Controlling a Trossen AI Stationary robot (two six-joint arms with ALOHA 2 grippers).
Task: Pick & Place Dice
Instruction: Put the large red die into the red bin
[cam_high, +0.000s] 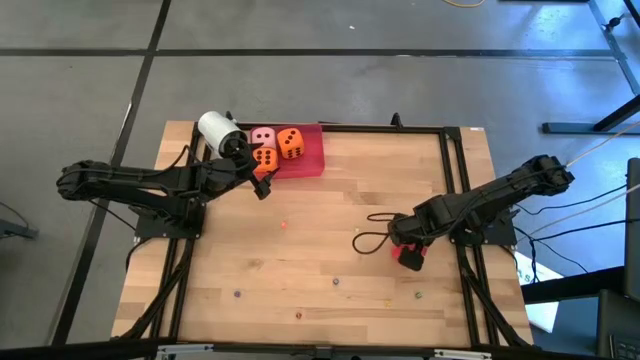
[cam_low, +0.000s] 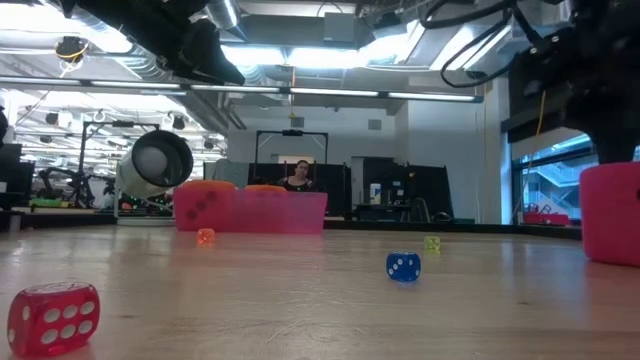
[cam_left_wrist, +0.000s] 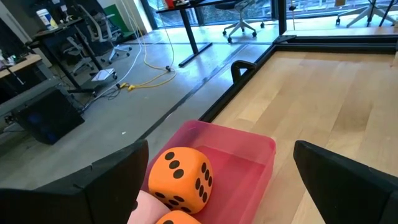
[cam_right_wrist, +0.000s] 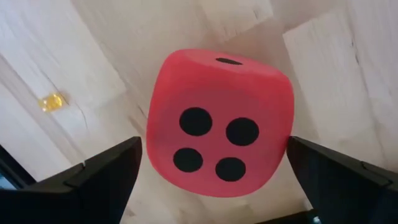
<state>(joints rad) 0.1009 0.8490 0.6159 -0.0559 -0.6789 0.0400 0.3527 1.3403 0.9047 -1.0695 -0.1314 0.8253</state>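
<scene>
three dice already sit in the red tray (cam_high: 310, 158) at the far left of the wooden table (cam_high: 320, 260), so i judge the job is near its end and my step now is the pick of the last one. my right gripper (cam_high: 408, 252) is down low over the red die (cam_right_wrist: 219, 129) on the right side of the table, fingers spread wide on either side of it and holding nothing; the die lies between them on the wood, four pips facing my wrist camera. next i need to close squarely on its soft sides, lift, and carry it across to the tray. my left gripper (cam_high: 262, 182) hangs open and empty at the tray's near edge. inside the tray lie the pale pink die (cam_high: 263, 136), an orange die (cam_high: 291, 143) beside it, and a second orange die (cam_high: 264, 157) nearer my left fingers. tiny coloured dice dot the table.
</scene>
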